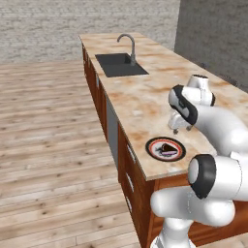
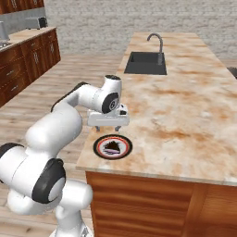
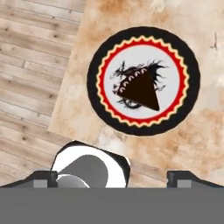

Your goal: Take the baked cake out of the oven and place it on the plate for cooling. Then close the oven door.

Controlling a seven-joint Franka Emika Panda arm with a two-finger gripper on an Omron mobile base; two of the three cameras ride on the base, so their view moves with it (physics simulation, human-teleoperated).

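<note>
With the cake [image 3: 140, 91] sitting on the plate [image 3: 95, 66] mid-frame in the hand view, near the worktop [image 2: 185, 115] edge, my fingers [image 3: 113, 177] are released and empty above it. Placing looks done; next I must find the oven door and shut it.

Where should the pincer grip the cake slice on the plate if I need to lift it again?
Grip the cake slice across its two straight sides, near the wide end, coming straight down from above. It lies flat at the plate's centre, and the open pincer already hangs above the counter.
</note>
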